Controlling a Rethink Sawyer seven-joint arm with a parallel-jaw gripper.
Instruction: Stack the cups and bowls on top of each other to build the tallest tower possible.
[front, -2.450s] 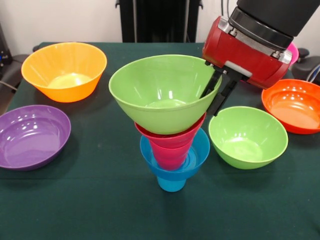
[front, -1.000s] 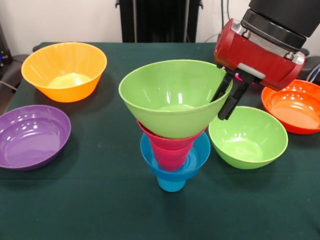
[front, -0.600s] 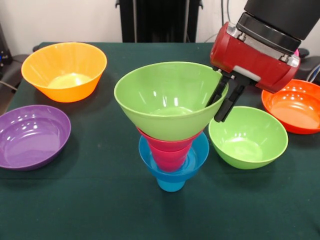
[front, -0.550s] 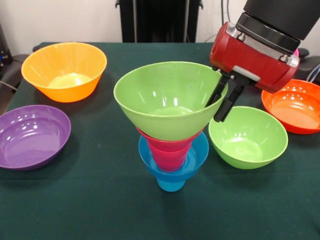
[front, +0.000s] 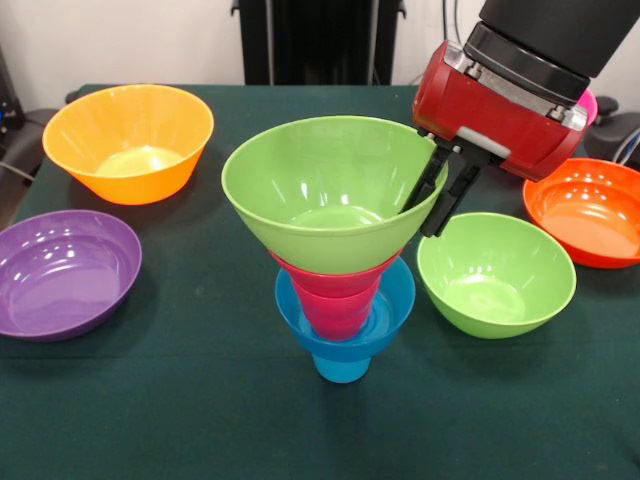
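Observation:
The tower stands at the table's middle front: a sky-blue cup (front: 341, 366) at the base, a small blue bowl (front: 392, 300) on it, a red cup (front: 336, 312) in that, and a red rim just above. A lime green bowl (front: 318, 190) sits on top, slightly tilted. My gripper (front: 420, 218) is shut on this bowl's right rim, one finger inside and one outside. A second lime green bowl (front: 495, 272) rests on the table to the right.
A yellow-orange bowl (front: 128, 140) sits at the back left and a purple bowl (front: 62, 272) at the left. An orange bowl (front: 590, 210) is at the right edge. A pink bowl (front: 588, 102) peeks out behind the arm.
My gripper carried the green bowl right, then back left and slightly up. It still grips the rim, and the bowl now sits more centred over the tower.

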